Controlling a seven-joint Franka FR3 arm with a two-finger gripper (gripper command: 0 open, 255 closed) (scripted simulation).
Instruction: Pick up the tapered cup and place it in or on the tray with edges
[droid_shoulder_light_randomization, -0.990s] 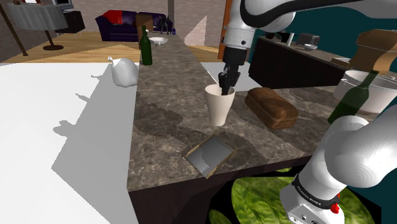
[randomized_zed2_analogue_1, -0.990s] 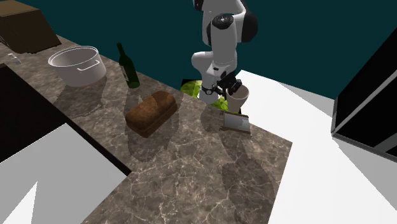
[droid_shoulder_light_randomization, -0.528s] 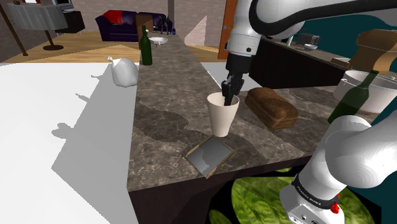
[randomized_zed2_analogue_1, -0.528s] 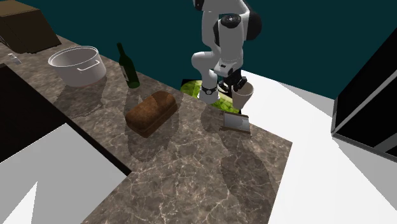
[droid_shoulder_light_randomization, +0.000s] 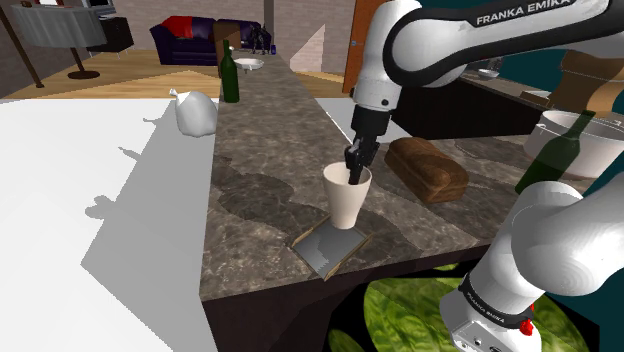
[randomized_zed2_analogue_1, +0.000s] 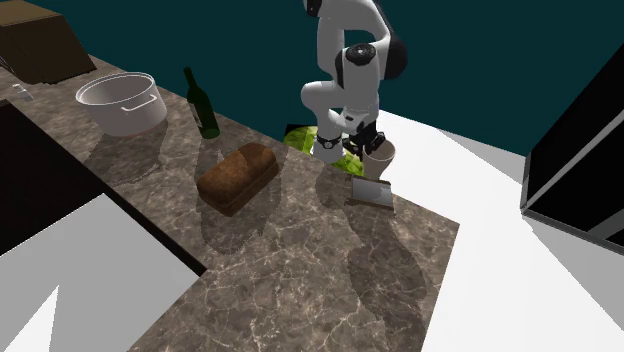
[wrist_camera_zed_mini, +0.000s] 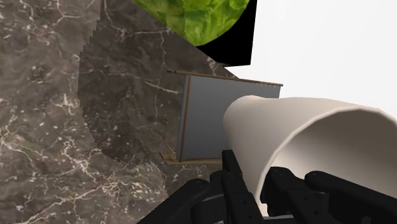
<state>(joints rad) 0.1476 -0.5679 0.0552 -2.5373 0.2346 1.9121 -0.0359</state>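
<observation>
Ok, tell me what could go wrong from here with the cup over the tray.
1. The pincer clasps only one wall of the cup at its rim, so the cup may swing or slip before release.
2. The tray is small and lies at the edge of the counter. Released off centre, the cup could land on the tray's raised rim, tip over and fall off the counter.

Place: I'm working in a home kitchen.
On the counter (droid_shoulder_light_randomization: 270, 130): loaf (droid_shoulder_light_randomization: 428, 168), green bottle (droid_shoulder_light_randomization: 230, 78), pot (randomized_zed2_analogue_1: 125, 118).
Beyond the counter: a sofa (droid_shoulder_light_randomization: 195, 40).
</observation>
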